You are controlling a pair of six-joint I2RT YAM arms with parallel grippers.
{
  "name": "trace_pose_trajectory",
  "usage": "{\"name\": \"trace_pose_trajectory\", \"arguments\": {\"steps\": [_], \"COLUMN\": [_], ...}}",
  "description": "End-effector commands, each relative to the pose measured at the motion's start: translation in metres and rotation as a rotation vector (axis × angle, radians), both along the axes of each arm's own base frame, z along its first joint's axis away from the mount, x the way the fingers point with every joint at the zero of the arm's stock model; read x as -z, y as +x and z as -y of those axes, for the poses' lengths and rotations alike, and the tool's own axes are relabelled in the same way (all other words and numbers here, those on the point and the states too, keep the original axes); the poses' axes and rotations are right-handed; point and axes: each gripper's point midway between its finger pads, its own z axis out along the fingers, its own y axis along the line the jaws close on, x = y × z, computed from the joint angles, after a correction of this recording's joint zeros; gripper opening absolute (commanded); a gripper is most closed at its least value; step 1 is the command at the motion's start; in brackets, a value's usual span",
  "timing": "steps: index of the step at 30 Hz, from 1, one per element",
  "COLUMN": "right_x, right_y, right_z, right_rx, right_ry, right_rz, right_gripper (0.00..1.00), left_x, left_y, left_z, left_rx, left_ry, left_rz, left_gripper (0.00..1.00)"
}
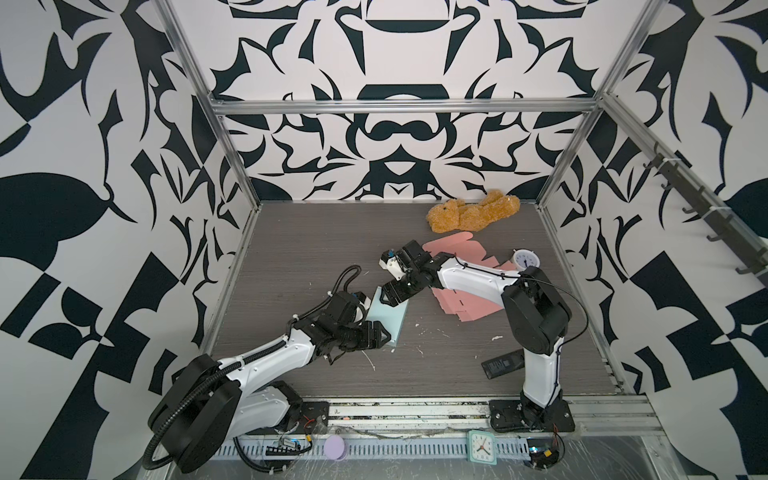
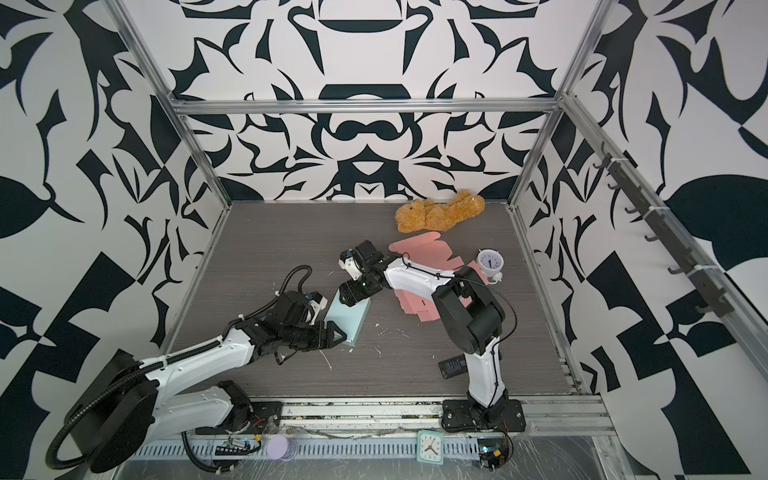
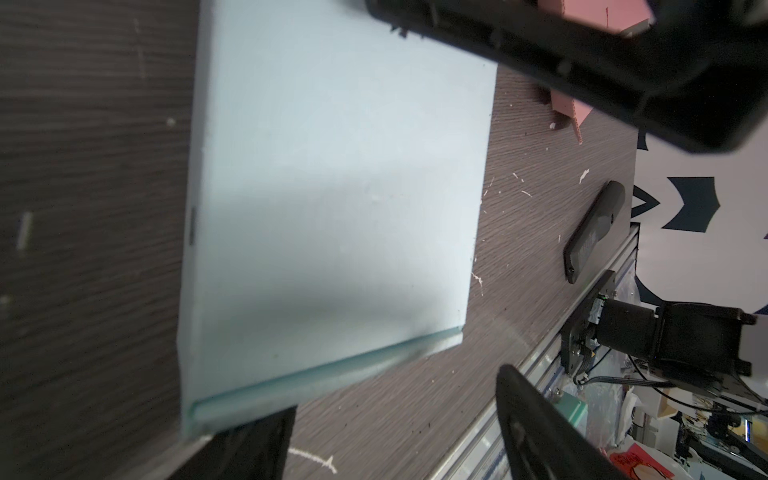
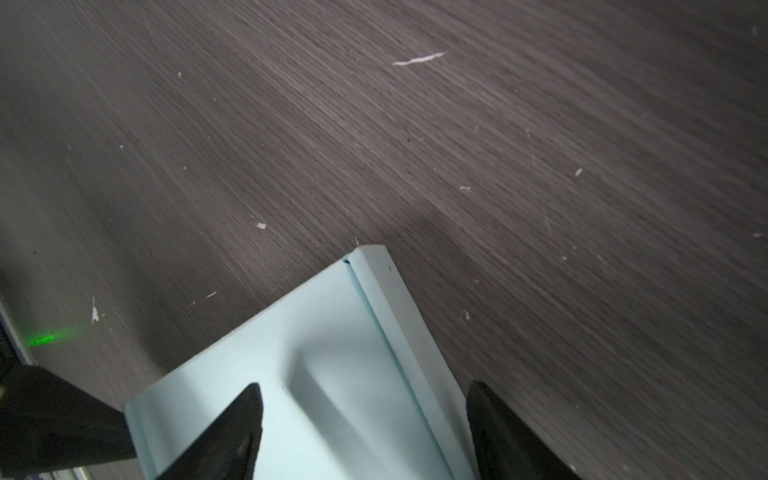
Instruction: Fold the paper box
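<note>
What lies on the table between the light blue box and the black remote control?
Only bare table with a few white scraps separates the light blue box from the black remote control; both top views and the left wrist view show this.

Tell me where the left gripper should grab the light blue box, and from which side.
The light blue box lies flat, the right gripper covers its far end, and its near edge faces the left gripper, whose jaws stand open. So probably grip the near short end, coming in low from the left arm's side.
</note>
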Motion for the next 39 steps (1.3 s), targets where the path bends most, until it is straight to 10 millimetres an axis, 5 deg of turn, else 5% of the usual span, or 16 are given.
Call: {"name": "trace_pose_trajectory", "arguments": {"steps": [1, 20, 39], "right_x": [-0.014, -0.020, -0.029], "right_y": [-0.001, -0.007, 0.011], "right_z": [-0.002, 0.011, -0.010], "right_rx": [0.004, 0.041, 0.032], "right_ry": [0.038, 0.048, 0.097], "right_rz": [0.009, 0.030, 0.040], "right_gripper": [0.79, 0.77, 0.77], "left_x": [0.003, -0.003, -0.023], "left_y": [0.002, 0.027, 0.104], "left_z": [0.002, -0.003, -0.029], "left_rx": [-0.004, -0.038, -0.148], "left_ry": [-0.007, -0.010, -0.021], "left_rz": [0.009, 0.055, 0.115], "left_gripper": [0.77, 0.74, 0.65]}}
